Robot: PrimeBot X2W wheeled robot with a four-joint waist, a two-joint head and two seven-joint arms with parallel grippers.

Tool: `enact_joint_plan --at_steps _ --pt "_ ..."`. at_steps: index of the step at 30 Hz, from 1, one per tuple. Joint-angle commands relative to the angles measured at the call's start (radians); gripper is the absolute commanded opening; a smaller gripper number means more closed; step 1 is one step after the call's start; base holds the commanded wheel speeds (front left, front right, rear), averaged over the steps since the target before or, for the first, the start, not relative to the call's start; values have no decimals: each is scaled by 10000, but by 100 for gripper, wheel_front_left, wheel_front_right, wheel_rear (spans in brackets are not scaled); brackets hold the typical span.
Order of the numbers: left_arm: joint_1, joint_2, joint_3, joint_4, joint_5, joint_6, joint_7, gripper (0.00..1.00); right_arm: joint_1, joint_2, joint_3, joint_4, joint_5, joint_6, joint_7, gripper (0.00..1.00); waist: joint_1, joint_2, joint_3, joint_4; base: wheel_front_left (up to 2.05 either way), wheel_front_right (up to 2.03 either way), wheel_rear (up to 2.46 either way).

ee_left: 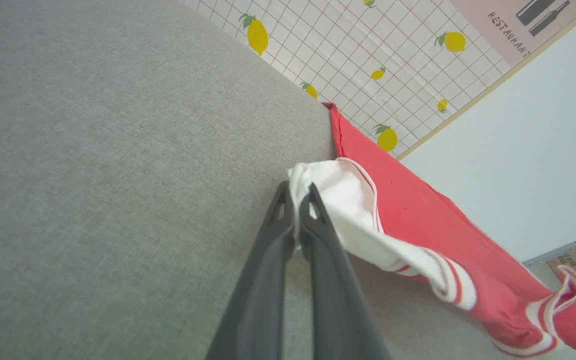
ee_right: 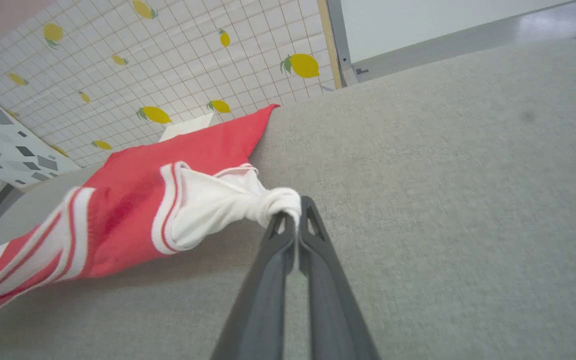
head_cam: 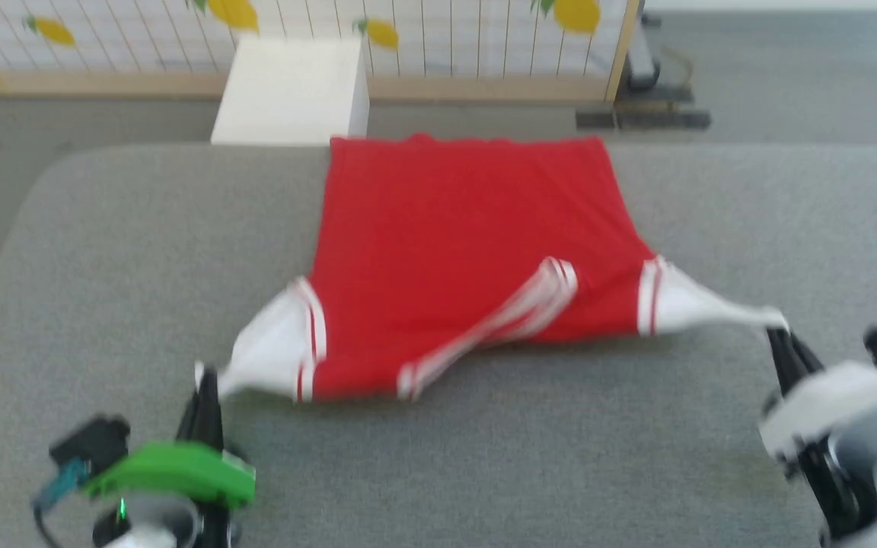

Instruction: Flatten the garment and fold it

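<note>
Light was bright, even | soft shadow lay under garment (ee_right: 193,145) | head view was blurred | wrist views bent at edges
</note>
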Motion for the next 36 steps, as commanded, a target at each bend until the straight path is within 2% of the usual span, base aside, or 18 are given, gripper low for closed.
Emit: enact_joint_plan --at_steps 1,6,9,12,15,20,25,28,29,30,34,36 --pt "546 29 80 -379 -35 251 93 0 463 27 -197 -363 93 -15 148 0 1 0 -837 -115 0 0 0" --pt "2079 192 388 -1753 -142 1180 525 0 1915 155 -657 -1940 69 -15 1181 0 1 0 -1083 -233 0 0 0" --pt "2829 383 515 -2576 -105 1814 944 0 2725 75 -516 -3296 -226 -15 2271 0 1 0 -1090 -347 0 0 0" --pt "3079 806 86 -2769 447 2260 1578 0 3008 -401 248 -4071 -853 -15 3281 0 1 0 -1003 -427 0 0 0" --pt "2974 1240 -550 -2556 1187 2552 2179 0 2835 -965 1245 -4282 -1340 -15 4358 0 1 0 -857 -481 0 0 0" --pt "2433 1447 -1189 -2061 1771 2680 2730 0 2248 -1764 2765 -3743 -1707 -15 5831 0 1 0 -563 -386 0 0 0" --pt "2057 1296 -1263 -1789 1686 2595 2744 0 1777 -1979 3685 -2594 -1765 -15 6828 0 1 0 -337 -269 0 0 0" --pt "1962 1230 -1217 -1660 1608 2553 2637 0 1604 -1987 3939 -2094 -1817 -15 7004 0 1 0 -268 -226 0 0 0" --pt "1937 1204 -1183 -1638 1552 2518 2589 0 1554 -1993 3977 -1967 -1846 -15 7007 40 1 0 -252 -210 0 0 0" --pt "1917 1202 -1167 -1620 1530 2498 2567 0 1525 -1980 3967 -1893 -1842 -15 6979 100 1 0 -242 -200 0 0 0" --pt "1883 1247 -1053 -1626 1460 2493 2470 0 1510 -1875 3628 -1961 -1627 -15 6848 100 1 0 -294 -233 0 0 0" --pt "1903 1275 -1020 -1676 1448 2502 2435 0 1592 -1754 3146 -2238 -1351 -15 6810 100 1 0 -355 -260 0 0 0"
